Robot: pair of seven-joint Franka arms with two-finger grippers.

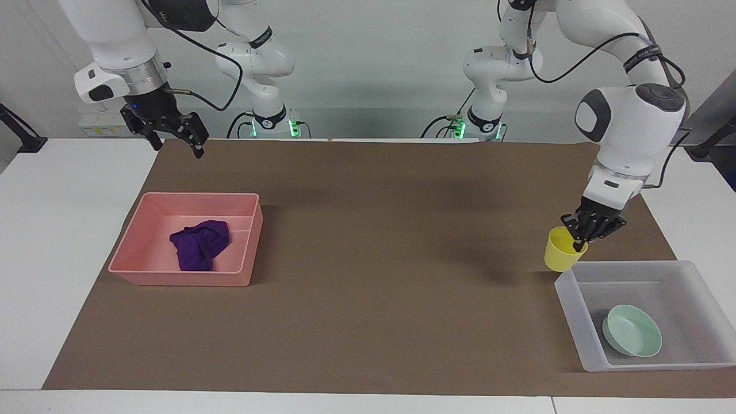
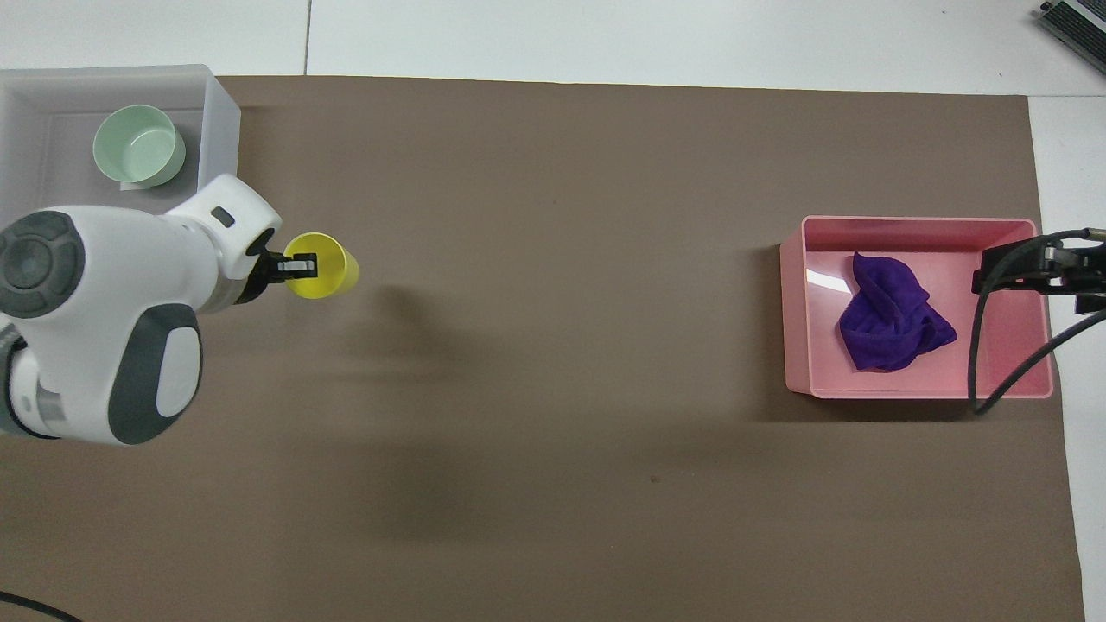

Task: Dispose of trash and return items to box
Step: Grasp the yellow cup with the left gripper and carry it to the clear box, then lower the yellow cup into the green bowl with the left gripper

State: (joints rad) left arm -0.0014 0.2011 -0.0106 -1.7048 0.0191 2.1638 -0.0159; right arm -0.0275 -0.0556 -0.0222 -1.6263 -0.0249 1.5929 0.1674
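Observation:
My left gripper (image 1: 578, 240) (image 2: 292, 266) is shut on the rim of the yellow cup (image 1: 559, 254) (image 2: 327, 269), one finger inside it. The cup hangs over the brown mat, just beside the corner of the translucent box (image 1: 566, 287) (image 2: 220, 155). A mint-green bowl (image 1: 632, 330) (image 2: 138, 145) lies in the box. The purple cloth (image 1: 198, 244) (image 2: 890, 320) lies crumpled in the pink tray (image 1: 184, 279) (image 2: 916, 223). My right gripper (image 1: 177, 144) (image 2: 1041, 272) hangs open and holds nothing, high over the pink tray's edge at the right arm's end of the table.
A brown mat (image 1: 368, 299) (image 2: 553, 173) covers most of the white table. The pink tray and the box stand at its two ends. A black cable (image 2: 981, 345) loops down from the right wrist over the pink tray.

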